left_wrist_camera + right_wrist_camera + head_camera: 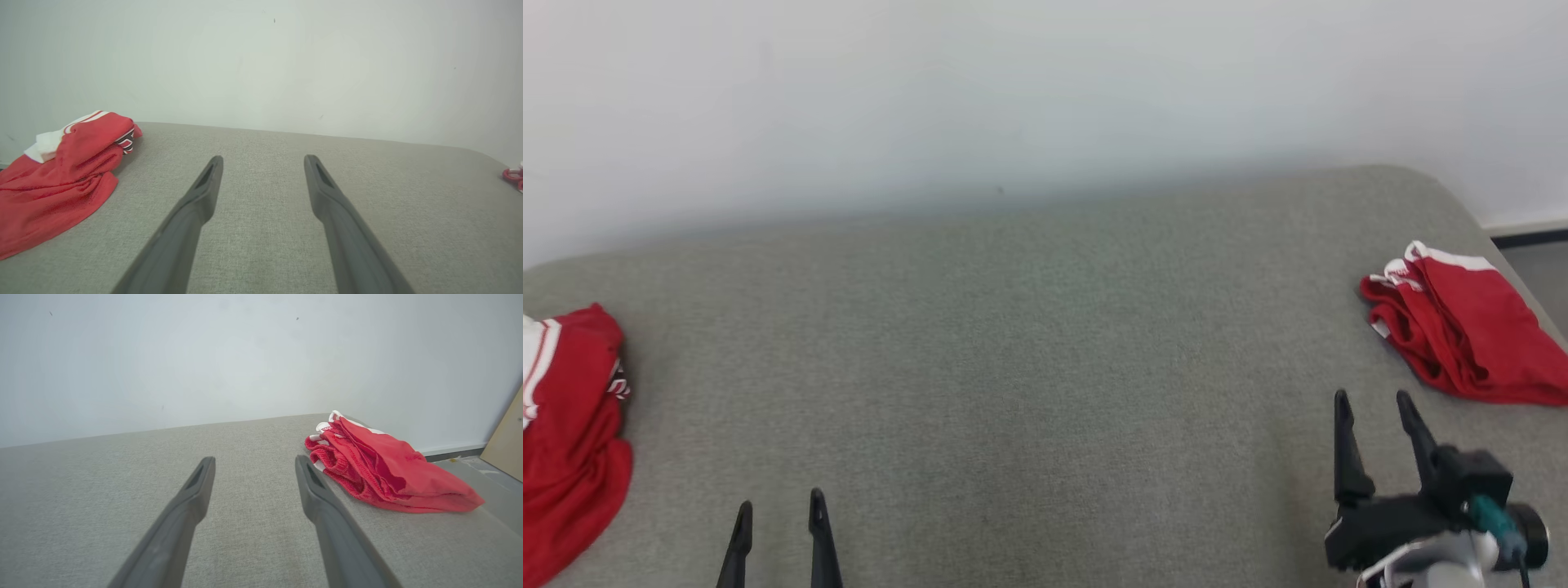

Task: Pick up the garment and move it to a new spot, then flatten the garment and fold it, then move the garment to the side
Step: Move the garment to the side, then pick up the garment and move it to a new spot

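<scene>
A pale wall (1013, 82) stands behind the far edge of the table (1029, 343), whose grey woven cover runs across the whole head view and rounds off at the far right corner. The middle of the cover is bare.

The left garment (568, 441) is red with white trim and lies crumpled at the table's left edge, partly cut off by the head view's border. In the left wrist view the same heap (61, 179) is mounded up, with a white band and a bit of dark print on top.

The right garment (1462, 335), also red with white edging, lies near the far right corner in loosely stacked layers. The right wrist view shows its layers (388, 469) close to the table's edge, with a strip of grey floor (490, 473) and a tan board (506, 445) beyond.

The right gripper (1373, 398) hovers just short of the right garment and apart from it. Its fingers (327, 506) are spread and hold nothing.

The left gripper (781, 502) is at the near edge, well right of the left garment. Its fingers (196, 200) are likewise parted and empty over the bare cover.
</scene>
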Motion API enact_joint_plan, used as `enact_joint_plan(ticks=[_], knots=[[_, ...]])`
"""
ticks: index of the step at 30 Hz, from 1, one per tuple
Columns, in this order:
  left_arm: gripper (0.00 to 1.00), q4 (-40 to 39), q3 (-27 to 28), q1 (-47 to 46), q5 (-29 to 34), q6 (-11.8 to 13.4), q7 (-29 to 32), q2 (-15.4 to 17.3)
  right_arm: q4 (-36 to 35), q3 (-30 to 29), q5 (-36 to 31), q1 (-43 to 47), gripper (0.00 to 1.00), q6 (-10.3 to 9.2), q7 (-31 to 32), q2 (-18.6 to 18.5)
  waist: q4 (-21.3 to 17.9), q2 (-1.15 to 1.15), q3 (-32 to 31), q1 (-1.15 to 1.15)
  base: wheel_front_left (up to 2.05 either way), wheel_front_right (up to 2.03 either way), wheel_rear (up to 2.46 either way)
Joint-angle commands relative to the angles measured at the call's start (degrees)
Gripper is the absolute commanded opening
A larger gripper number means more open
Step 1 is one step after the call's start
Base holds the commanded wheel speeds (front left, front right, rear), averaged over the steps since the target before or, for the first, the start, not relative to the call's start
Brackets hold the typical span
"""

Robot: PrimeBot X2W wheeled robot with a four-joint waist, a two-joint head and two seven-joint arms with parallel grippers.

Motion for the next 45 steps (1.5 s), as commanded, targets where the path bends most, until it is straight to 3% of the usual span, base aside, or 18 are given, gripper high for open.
enact_joint_plan(ticks=[1,6,15,36,45], knots=[[1.0,0.55,0.62,1.11,-0.11,-0.04,-0.16,-0.2,-3.09,-0.46,-0.73,3.01,1.0,-0.13,0.0,1.37,2.28,0.02,-2.57,0.01,0.0,0.0,0.0],[1.0,2.05,1.9,1.76,-0.38,-1.48,-0.17,-0.35,-11.02,2.24,0.57,9.16,1.0,-0.13,1.86,4.43,2.61,0.02,-3.31,0.01,0.0,0.0,0.0],[1.0,4.72,2.83,2.74,0.82,-2.6,-0.17,-0.45,-16.46,9.32,2.16,15.67,1.0,-0.13,4.32,4.71,2.23,0.02,-4.15,0.01,0.0,0.0,0.0],[1.0,5.4,2.5,2.83,0.59,-1.03,-0.18,-0.49,-19.49,11.92,3.04,17.8,1.0,-0.13,7.37,4.75,2.45,0.02,-4.13,0.01,0.0,0.0,0.0],[1.0,5.91,3.1,2.09,2.53,-1.44,-0.18,-0.49,-19.76,12.32,3.38,18.92,1.0,-0.13,7.17,4.75,7.33,0.02,-4.22,0.01,0.0,0.0,0.0]])
